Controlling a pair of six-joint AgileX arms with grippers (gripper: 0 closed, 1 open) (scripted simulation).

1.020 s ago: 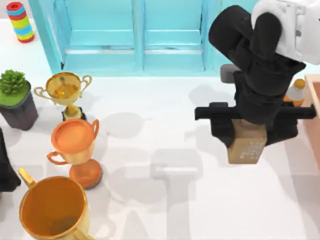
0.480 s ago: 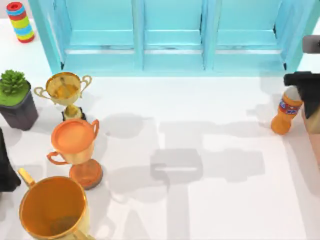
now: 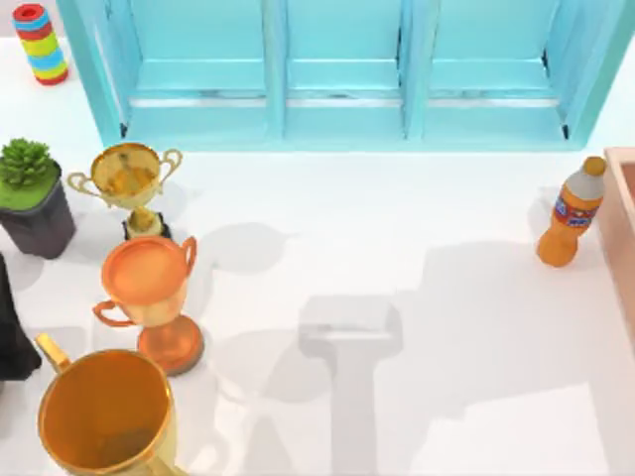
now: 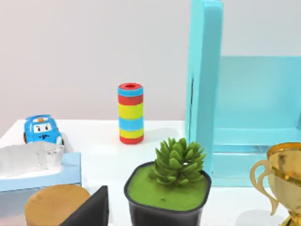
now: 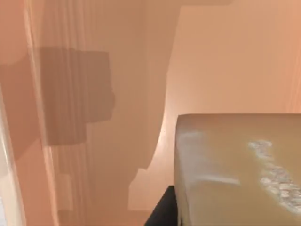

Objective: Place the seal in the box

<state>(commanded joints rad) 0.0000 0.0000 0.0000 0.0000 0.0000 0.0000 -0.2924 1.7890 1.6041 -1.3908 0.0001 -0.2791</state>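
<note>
- Seal (image 5: pixel 235 165) seen close in the right wrist view, whitish markings on one face, above the pinkish inside of the box (image 5: pixel 94 117).
- Dark end effector part beside the block; right end effector judged clenched on the seal, contact itself hidden.
- Box rim (image 3: pixel 623 208) at the worktop's right edge, orange bottle (image 3: pixel 572 212) just beside it.
- Step in hand: carry over the box. Next: lower, release inside the walls.
- Left arm parked at the left, near the potted plant (image 4: pixel 175 179); grip impossible to tell.
</note>
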